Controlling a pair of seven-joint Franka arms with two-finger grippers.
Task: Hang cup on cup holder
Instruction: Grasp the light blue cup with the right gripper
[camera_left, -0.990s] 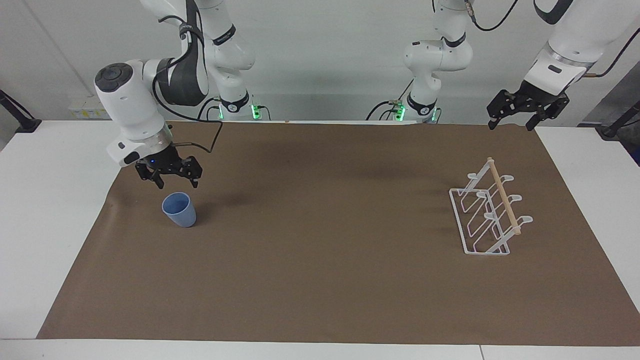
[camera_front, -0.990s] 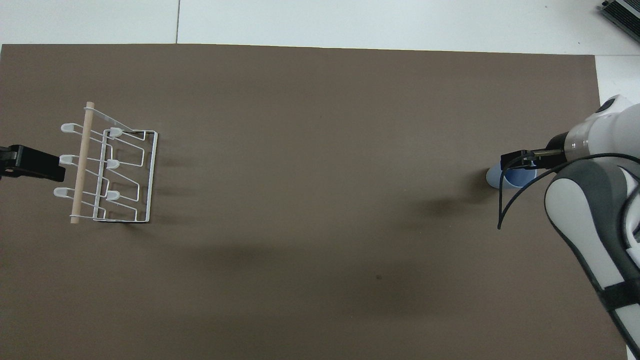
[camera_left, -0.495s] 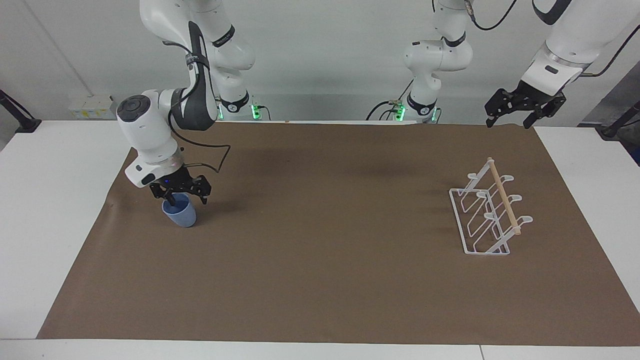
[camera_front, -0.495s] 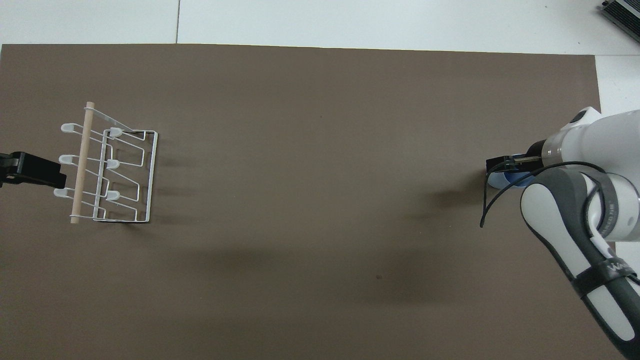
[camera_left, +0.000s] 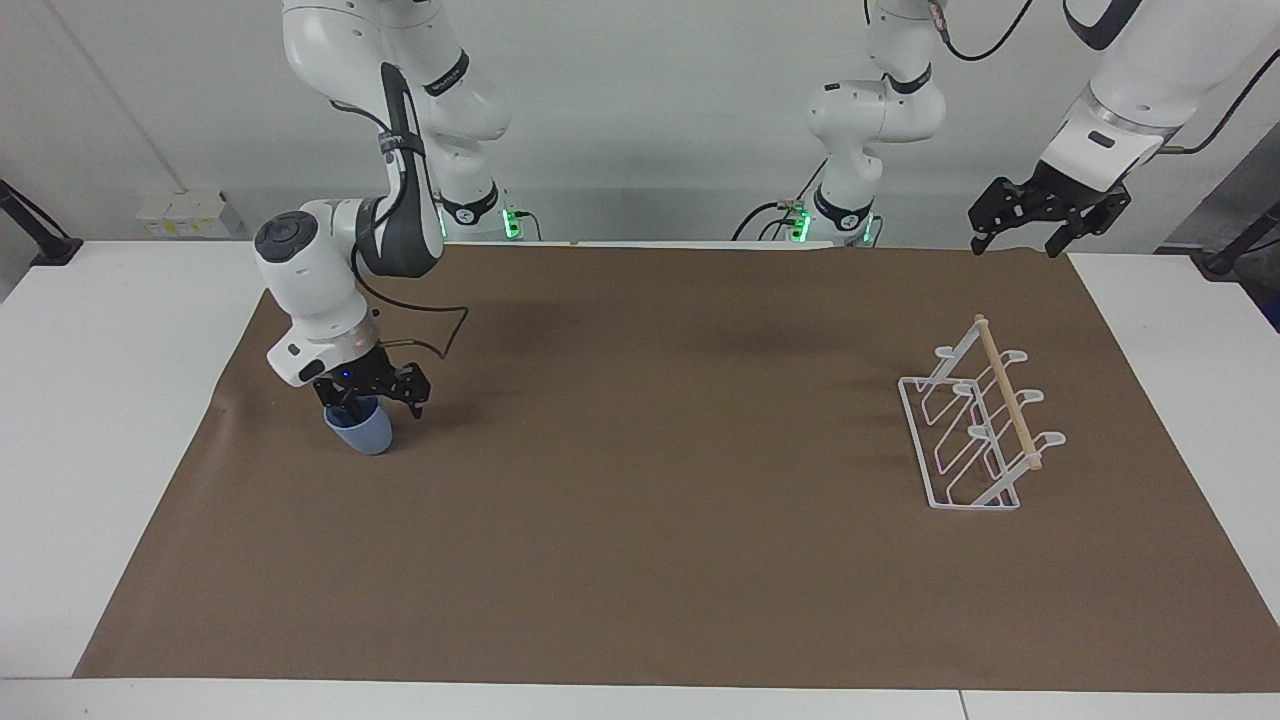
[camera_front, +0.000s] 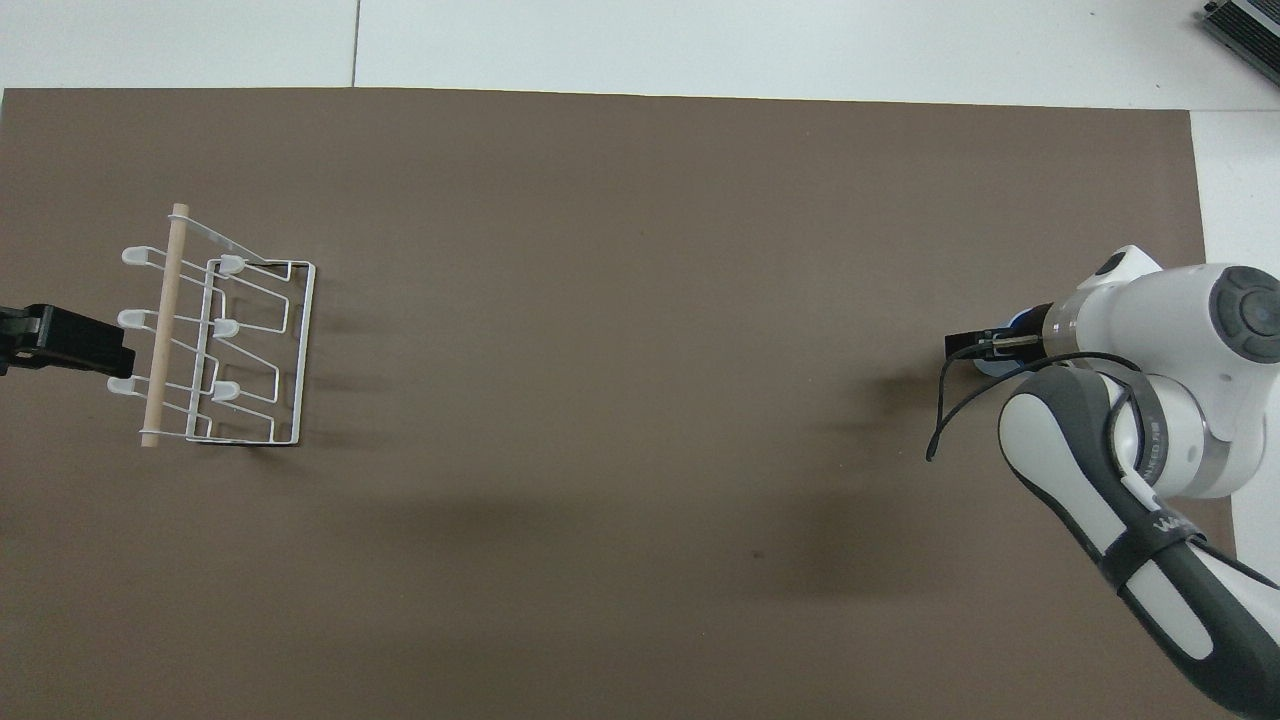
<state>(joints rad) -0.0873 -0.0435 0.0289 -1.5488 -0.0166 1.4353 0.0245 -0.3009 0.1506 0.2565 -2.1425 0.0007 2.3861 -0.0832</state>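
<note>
In the facing view the right gripper (camera_left: 373, 398) has come down from just above the cup (camera_left: 360, 430) a second ago and now sits at its rim; one finger dips inside the mouth and the other hangs outside the wall, on the side toward the left arm's end of the table; the fingers stand spread, not yet pressed onto the wall. That descent suggests the reach is ending and the grasp is the step in hand; nothing of the hanging itself is done. The cup stands upright on the brown mat (camera_left: 640, 560), toward the right arm's end of the table; the cup holder (camera_left: 980, 430) stands well apart from it, toward the left arm's end, every prong bare. The left gripper (camera_left: 1045, 210) waits in the air over the mat's corner near its own base, fingers spread, holding nothing.

In the overhead view the right arm's wrist has swung in over the cup (camera_front: 1015, 330), so only a sliver of blue shows beside the right gripper (camera_front: 975, 345); contact cannot be read here. The cup holder (camera_front: 215, 340) has not moved; the left gripper (camera_front: 65, 340) shows just beside its wooden rod (camera_front: 162, 325).
</note>
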